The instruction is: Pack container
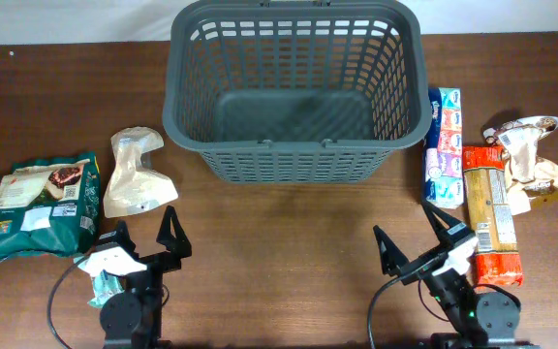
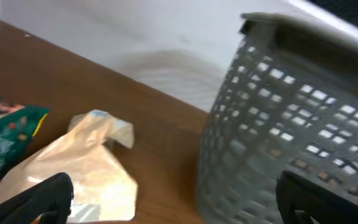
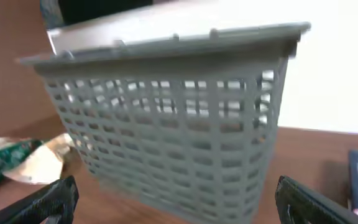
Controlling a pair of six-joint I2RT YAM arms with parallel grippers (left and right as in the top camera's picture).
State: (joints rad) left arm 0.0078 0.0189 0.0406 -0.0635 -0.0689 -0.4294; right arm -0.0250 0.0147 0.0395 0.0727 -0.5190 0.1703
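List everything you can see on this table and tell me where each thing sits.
basket: one, dark grey, far centre, empty
green snack bag: one, green, far left
beige pouch: one, pale tan, between green snack bag and basket
blue pack: one, blue, white and pink, just right of basket
orange pack: one, orange-red, right of blue pack
crumpled pouch: one, tan, far right
table: one, brown wood
left claw: one, black, open, near edge
right claw: one, black, open, near edge

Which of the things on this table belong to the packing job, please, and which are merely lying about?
Belong, likely: basket; green bag; beige pouch; blue pack; orange pack; crumpled cream pouch.
Lying about: nothing clearly; every loose pack looks meant for the basket.
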